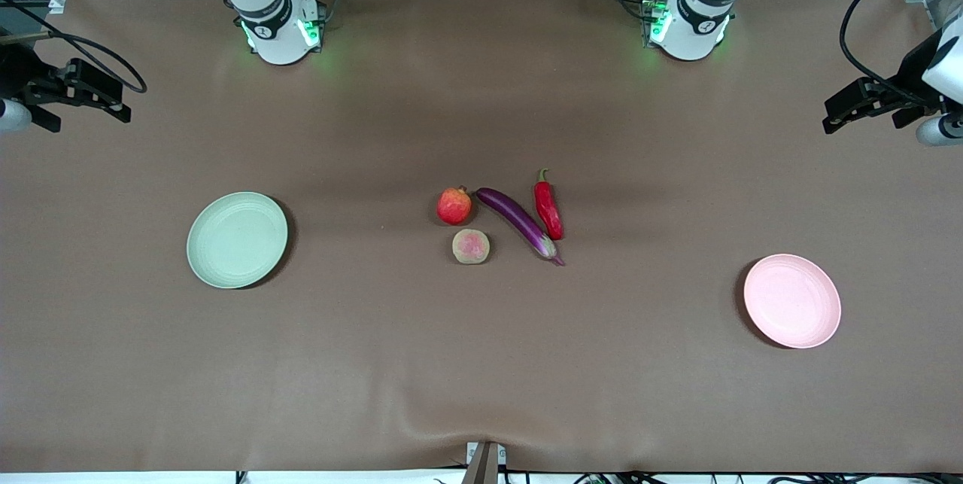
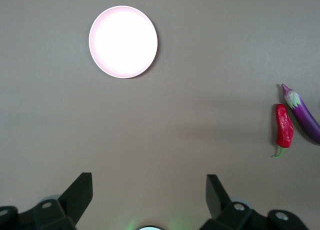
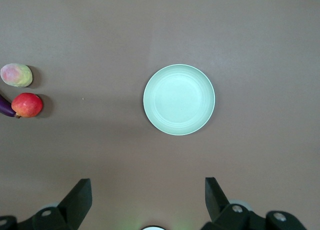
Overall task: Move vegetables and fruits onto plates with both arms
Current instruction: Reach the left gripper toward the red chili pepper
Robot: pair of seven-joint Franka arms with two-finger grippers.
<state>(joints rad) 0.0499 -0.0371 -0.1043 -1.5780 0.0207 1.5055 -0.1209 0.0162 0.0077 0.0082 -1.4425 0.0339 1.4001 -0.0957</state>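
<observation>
The purple eggplant, red chili pepper, red pomegranate-like fruit and tan-green fruit with a pink patch lie together at mid-table. The pale green plate sits toward the right arm's end, the pale pink plate toward the left arm's end; both are empty. My left gripper hangs high over the table, open and empty, with the pink plate below it. My right gripper hangs high, open and empty, over the green plate.
A brown cloth covers the table. The arm bases stand along the edge farthest from the front camera. A small clamp sits at the nearest edge.
</observation>
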